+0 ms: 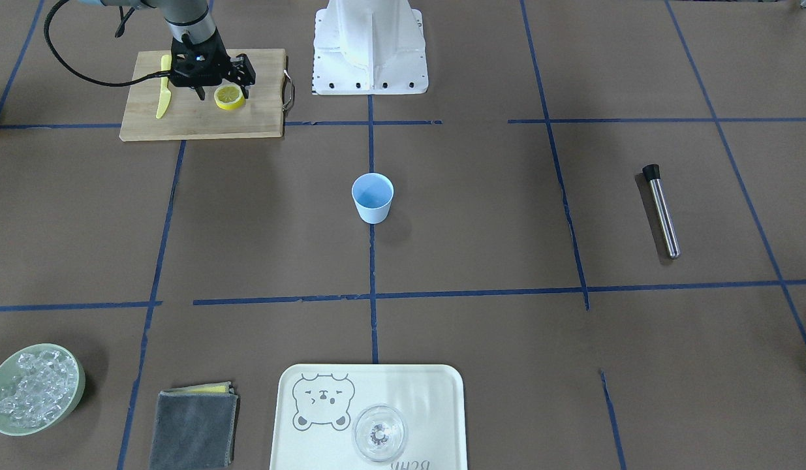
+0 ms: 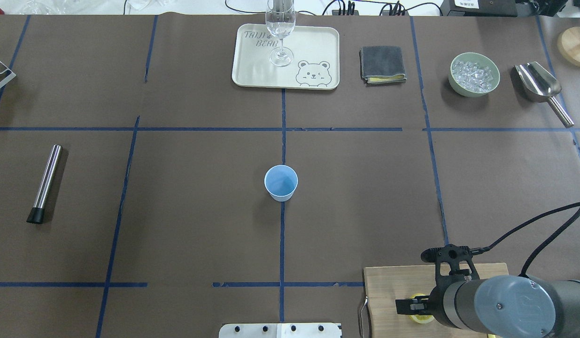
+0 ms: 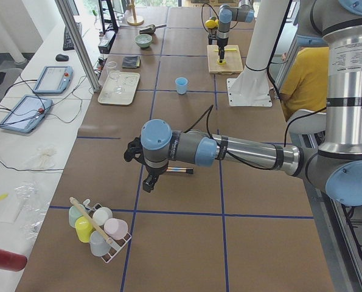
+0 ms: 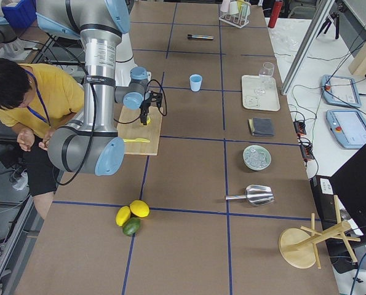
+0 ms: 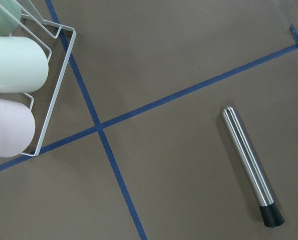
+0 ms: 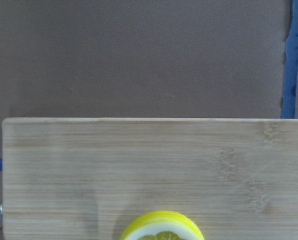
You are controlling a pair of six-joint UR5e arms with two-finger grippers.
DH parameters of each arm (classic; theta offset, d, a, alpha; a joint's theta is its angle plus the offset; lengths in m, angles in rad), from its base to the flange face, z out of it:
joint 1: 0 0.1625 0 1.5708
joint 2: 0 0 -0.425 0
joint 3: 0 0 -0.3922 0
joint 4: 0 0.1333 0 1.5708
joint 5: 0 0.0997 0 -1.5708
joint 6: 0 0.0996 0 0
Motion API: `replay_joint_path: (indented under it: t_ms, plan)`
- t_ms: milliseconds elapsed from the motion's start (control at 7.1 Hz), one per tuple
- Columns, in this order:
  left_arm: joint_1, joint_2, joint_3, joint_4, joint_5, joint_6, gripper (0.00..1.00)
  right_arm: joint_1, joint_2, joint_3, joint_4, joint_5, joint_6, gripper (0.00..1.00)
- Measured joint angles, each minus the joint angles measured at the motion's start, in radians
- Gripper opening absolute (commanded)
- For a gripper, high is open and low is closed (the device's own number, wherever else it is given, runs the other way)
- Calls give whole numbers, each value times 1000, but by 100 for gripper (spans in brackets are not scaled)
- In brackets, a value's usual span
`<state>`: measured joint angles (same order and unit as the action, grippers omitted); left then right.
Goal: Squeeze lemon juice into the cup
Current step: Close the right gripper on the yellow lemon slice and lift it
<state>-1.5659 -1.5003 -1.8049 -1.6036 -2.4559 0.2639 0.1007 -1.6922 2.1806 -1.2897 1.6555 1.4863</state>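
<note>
The lemon (image 1: pixel 229 97) is a round slice lying cut face up on a wooden cutting board (image 1: pixel 246 121). It also shows at the bottom edge of the right wrist view (image 6: pixel 161 227). My right gripper (image 1: pixel 223 88) hangs just over the lemon, open, with a finger on each side of the slice and nothing held. From overhead the gripper (image 2: pixel 419 307) covers most of the lemon (image 2: pixel 420 319). The light-blue cup (image 1: pixel 372 198) stands upright mid-table (image 2: pixel 281 182), well away from the board. My left gripper (image 3: pixel 148 177) shows only in the exterior left view, well above the table, and I cannot tell whether it is open or closed.
A yellow knife (image 1: pixel 163 95) lies on the board beside the gripper. A steel rod (image 2: pixel 45 183) lies below the left arm, near a cup rack (image 5: pixel 23 80). Tray with a glass (image 2: pixel 281 33), grey cloth (image 2: pixel 382 64), ice bowl (image 2: pixel 474 74) and scoop (image 2: pixel 541 87) line the far side.
</note>
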Motion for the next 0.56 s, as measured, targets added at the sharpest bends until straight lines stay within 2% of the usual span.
replay_joint_path:
  t_ms: [564]
  plan:
    - [-2, 15, -22, 1, 0, 0, 100, -2, -2, -18, 9, 8, 7, 92]
